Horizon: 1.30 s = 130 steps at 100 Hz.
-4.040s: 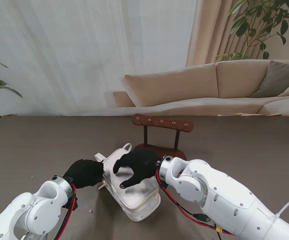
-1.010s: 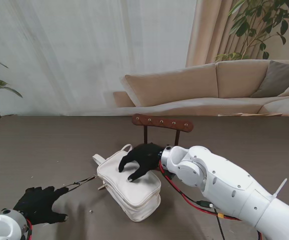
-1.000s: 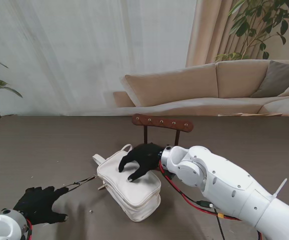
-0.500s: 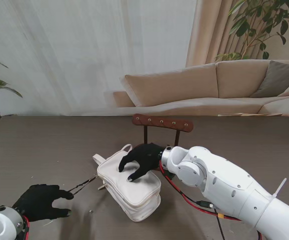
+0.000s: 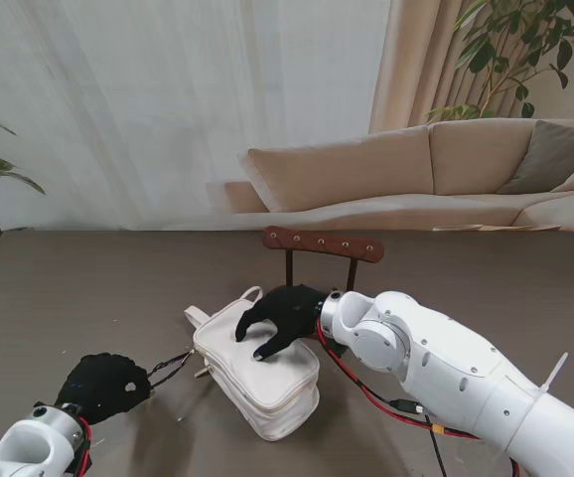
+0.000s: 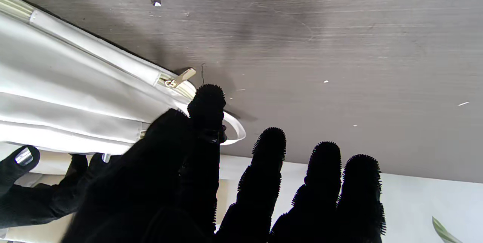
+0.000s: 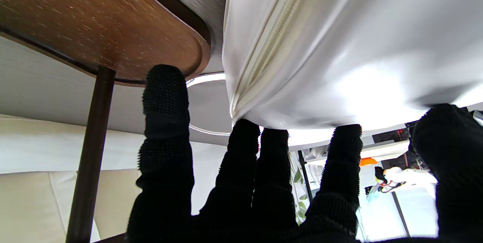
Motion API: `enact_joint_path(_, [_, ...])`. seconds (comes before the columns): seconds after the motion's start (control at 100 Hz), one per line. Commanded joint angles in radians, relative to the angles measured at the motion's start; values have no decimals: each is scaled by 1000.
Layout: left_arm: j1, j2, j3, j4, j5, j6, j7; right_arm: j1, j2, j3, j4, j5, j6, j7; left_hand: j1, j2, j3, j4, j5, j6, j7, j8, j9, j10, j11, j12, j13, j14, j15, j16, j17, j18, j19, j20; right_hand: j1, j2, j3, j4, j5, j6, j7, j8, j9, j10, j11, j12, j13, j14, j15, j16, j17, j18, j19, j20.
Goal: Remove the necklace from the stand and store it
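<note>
Right hand [image 5: 279, 318] lies palm down on top of the white bag [image 5: 262, 383], fingers spread apart and clasping nothing, tips bearing on the fabric; the right wrist view shows those fingertips [image 7: 245, 133] against the bag [image 7: 339, 46] along its closed zip seam, with the stand's wooden base [image 7: 94, 20] just beside and one dark post [image 7: 88, 152] next to the outermost finger. Stand [image 5: 324, 243] is upright just behind the bag, farther from the robot, and its pegged crossbar is bare. Necklace [image 5: 171, 364] shows as a thin dark strand running over the table [image 5: 486, 298] from the bag's left end to the left hand [image 5: 103, 386]; whether its far end is inside the bag cannot be told. Left hand is held low above the table to the left of the bag, near but apart from it. In the left wrist view the left hand [image 6: 181, 182] is part open, its thumb not closed on the forefinger [image 6: 206, 103], while the other three fingers are straight and apart. A pale zip pull [image 6: 181, 78] sticks out at the corner of the bag [image 6: 68, 84], close to the forefinger tip. Sofa [image 5: 416, 169] and curtains stand beyond the table
</note>
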Motion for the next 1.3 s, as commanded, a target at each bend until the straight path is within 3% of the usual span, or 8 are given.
enact_joint_path(0.0, [-8, -8, 14, 11, -5, 7, -7, -31, 14, -18, 49, -18, 5, 37, -17, -87, 94, -21, 34, -19, 88, 2, 11, -13, 9, 15, 36, 10, 9, 17, 13, 32, 18, -10, -13, 15, 13, 15, 70, 231, 90, 23, 66, 85, 69, 32, 76, 255, 84, 36, -584, -8, 13, -17])
enact_joint_path(0.14, [-28, -6, 37, 23, 21, 29, -7, -32, 14, -17, 48, -15, 6, 37, -107, -204, 219, -50, -99, 21, -10, 102, -43, -6, 4, 29, 16, -1, 4, 9, -6, 20, 21, 1, -10, 14, 13, 15, 71, 232, 90, 23, 66, 87, 69, 32, 77, 255, 84, 36, -585, -8, 13, -17])
enact_joint_path(0.21, [-34, -6, 45, 26, 26, 41, -3, -34, 14, -15, 46, -16, 7, 38, -238, -177, 345, 6, -163, 75, -183, 94, -84, 1, -2, 33, -6, -7, -3, 1, -32, 11, 21, 11, -12, 15, 12, 14, 70, 232, 90, 23, 67, 86, 70, 32, 80, 255, 85, 36, -583, -9, 14, -17])
enact_joint_path(0.44, [-37, -3, 40, 18, -4, 43, -37, -40, 17, -8, 44, -17, 5, 41, -316, -169, 274, 5, -310, 52, -382, -44, -165, 7, -23, 33, -42, -11, -13, -11, -87, -6, 32, 32, -11, 14, 12, 15, 71, 233, 91, 23, 68, 90, 70, 32, 79, 256, 84, 36, -583, -8, 14, -17])
enact_joint_path(0.62, [-30, 0, 13, 5, -102, 10, -85, -42, 17, -5, 39, -16, 4, 43, -294, -124, 214, 7, -147, 0, -171, 101, -141, 6, 23, 116, -2, -46, 3, -5, -172, -44, 206, 108, -11, 14, 12, 14, 71, 234, 91, 23, 67, 93, 70, 32, 81, 255, 84, 36, -582, -7, 15, -17])
enact_joint_path(0.84, [-34, -14, 25, 16, -162, 40, -3, -47, 15, -7, 32, -11, 4, 40, 180, 12, -35, -10, -63, -15, 101, 120, -55, 6, 52, 157, 36, -37, 15, 8, -220, -51, 413, 47, -12, 14, 12, 15, 71, 233, 92, 23, 65, 93, 70, 32, 80, 255, 84, 36, -583, -6, 14, -17])
enact_joint_path(1.04, [-43, -20, 38, 44, -109, 15, 73, -51, 16, -5, 27, -11, 1, 40, 113, -132, 191, -37, 2, -49, 142, 30, 3, -21, 105, 204, 105, -50, 35, 38, -202, -39, 526, -21, -12, 14, 13, 15, 70, 233, 92, 23, 64, 93, 69, 31, 78, 258, 83, 36, -584, -6, 14, -17])
enact_joint_path(1.29, [-51, -31, 53, 70, -89, 12, 172, -57, 18, 5, 24, -13, -2, 42, 7, -298, 297, -56, -271, 19, 399, 278, -99, -14, 162, 288, 98, -69, 29, 42, -231, -58, 564, -26, -12, 12, 13, 14, 71, 234, 91, 22, 63, 94, 69, 31, 78, 256, 83, 36, -584, -5, 14, -18])
